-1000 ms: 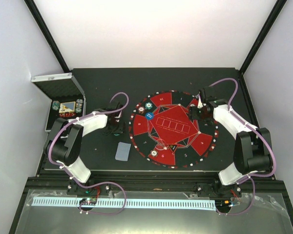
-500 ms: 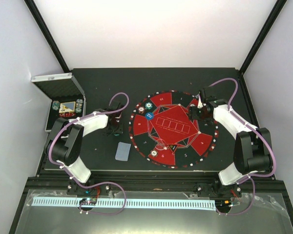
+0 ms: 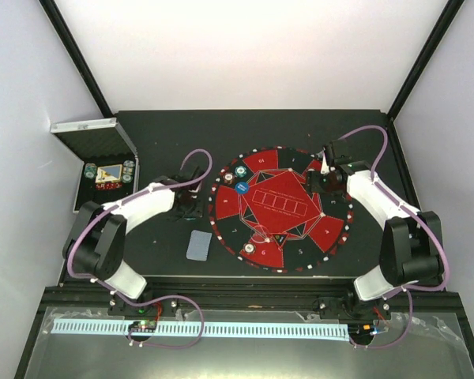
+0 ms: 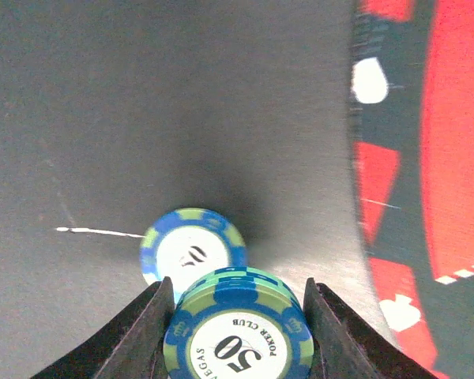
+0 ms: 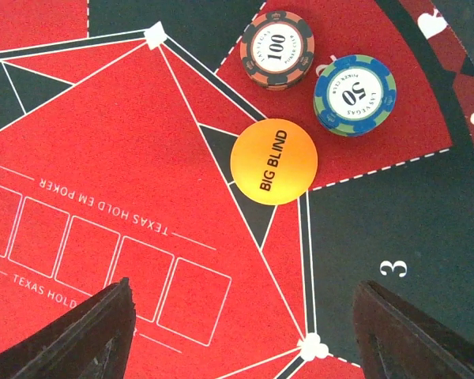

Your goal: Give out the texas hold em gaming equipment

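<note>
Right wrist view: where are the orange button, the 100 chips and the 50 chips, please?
Orange button [image 5: 273,161]: right wrist view, centre of its face.
100 chips [image 5: 277,49]: right wrist view, white centre of the top chip.
50 chips [image 5: 355,94]: right wrist view, white centre of the top chip.

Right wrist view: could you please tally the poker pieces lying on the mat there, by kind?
Poker chip stacks: 2 (red-and-grey 100 stack, blue-and-green 50 stack)
Orange BIG BLIND button: 1
Total: 3
</note>
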Controlling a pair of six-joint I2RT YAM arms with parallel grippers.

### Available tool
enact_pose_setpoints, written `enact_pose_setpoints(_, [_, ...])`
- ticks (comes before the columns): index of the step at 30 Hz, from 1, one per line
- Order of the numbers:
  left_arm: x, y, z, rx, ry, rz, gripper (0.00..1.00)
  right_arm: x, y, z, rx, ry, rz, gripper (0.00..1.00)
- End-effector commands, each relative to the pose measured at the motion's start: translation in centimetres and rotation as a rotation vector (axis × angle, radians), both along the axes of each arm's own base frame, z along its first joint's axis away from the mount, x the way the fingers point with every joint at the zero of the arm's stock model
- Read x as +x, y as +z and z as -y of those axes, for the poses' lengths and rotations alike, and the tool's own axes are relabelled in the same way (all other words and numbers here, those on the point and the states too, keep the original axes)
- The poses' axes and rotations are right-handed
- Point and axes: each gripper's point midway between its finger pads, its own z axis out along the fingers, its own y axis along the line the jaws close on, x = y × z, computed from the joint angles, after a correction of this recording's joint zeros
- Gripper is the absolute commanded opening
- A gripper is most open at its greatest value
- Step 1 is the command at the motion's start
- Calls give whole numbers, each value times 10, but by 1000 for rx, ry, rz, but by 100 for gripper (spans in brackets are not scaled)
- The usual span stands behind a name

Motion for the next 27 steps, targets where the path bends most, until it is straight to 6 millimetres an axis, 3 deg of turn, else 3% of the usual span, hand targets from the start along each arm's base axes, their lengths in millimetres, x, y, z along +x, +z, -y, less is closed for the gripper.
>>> enact_pose_setpoints(1, [3,41,31,-64,-52,72,29,4,14,1,-9,-1,45,76])
enact_pose_setpoints(7, [-18,47,75,-97,-158,69,29,3,15,4,-22,-8,50,76])
enact_pose_setpoints(14, [-83,64,178,-213,-427,55,29,4,12,23,-98,-90,51,76])
enact_pose_setpoints(18, [-115,72,228,-240,-558,60,29,7,17,29,-94,-135,74,77])
enact_pose_setpoints(22, [-126,51,251,-182,-622,26,29,8,23,41,-98,-188,100,77])
enact_pose_setpoints(27, [-126,32,255,-110,-638,10,29,6,29,59,-94,-246,123,79])
